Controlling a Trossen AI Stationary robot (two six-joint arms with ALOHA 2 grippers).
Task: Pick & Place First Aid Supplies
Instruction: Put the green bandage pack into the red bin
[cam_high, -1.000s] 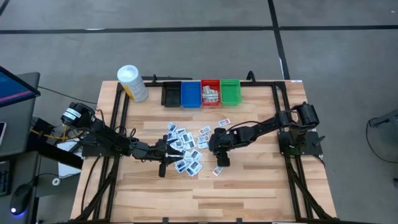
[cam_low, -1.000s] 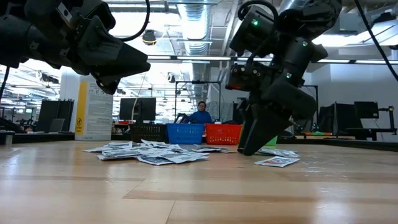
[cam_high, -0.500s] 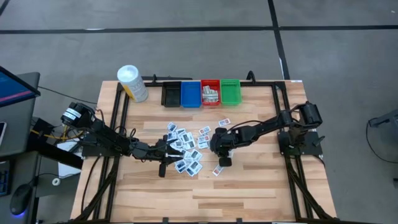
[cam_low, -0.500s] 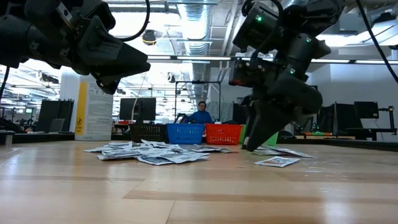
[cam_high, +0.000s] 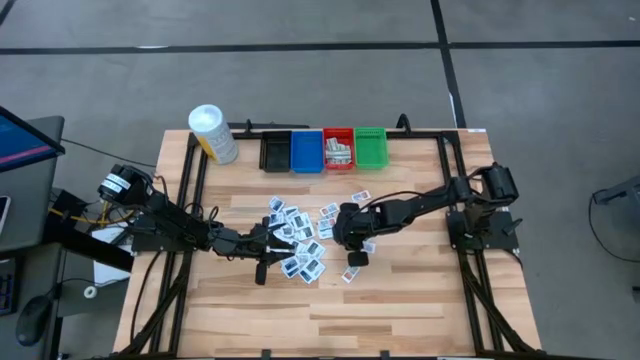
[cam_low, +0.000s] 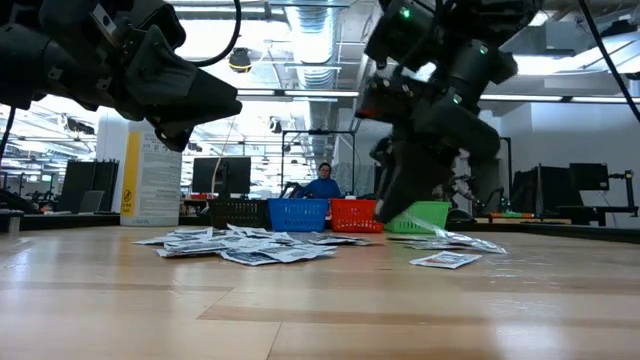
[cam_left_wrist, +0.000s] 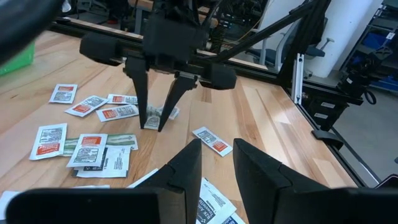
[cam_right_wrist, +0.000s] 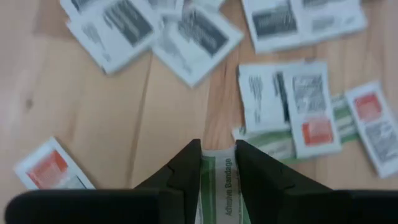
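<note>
First aid packets (cam_high: 297, 240) lie scattered in a loose pile at the middle of the wooden table (cam_high: 420, 300), most of them white with dark print, a few with red marks. One green-and-white strip marked as an adhesive bandage (cam_right_wrist: 217, 180) is pinched between the two dark fingers of the right gripper (cam_high: 352, 250), whose jaws stand narrow around it; in the left wrist view the strip (cam_left_wrist: 152, 116) hangs between the finger tips just above the wood. This gripper sits at the right edge of the pile, with a lone packet (cam_high: 349, 274) on the table just near of it and a couple more packets (cam_high: 361, 195) farther off toward the bins.

The left gripper (cam_high: 262, 262) is at the left, near side of the pile, above the table; its jaws stand a narrow gap apart with nothing between them.

Along the far edge of the table stand four small bins in a row: black (cam_high: 275, 152), blue (cam_high: 306, 151), red (cam_high: 338, 150) and green (cam_high: 370, 147). The red bin already holds some packets. Left of the bins, at the far left corner, a white container with a white cap (cam_high: 212, 133) rests. In the low view a person in blue (cam_low: 322, 186) shows in the room beyond the bins.
</note>
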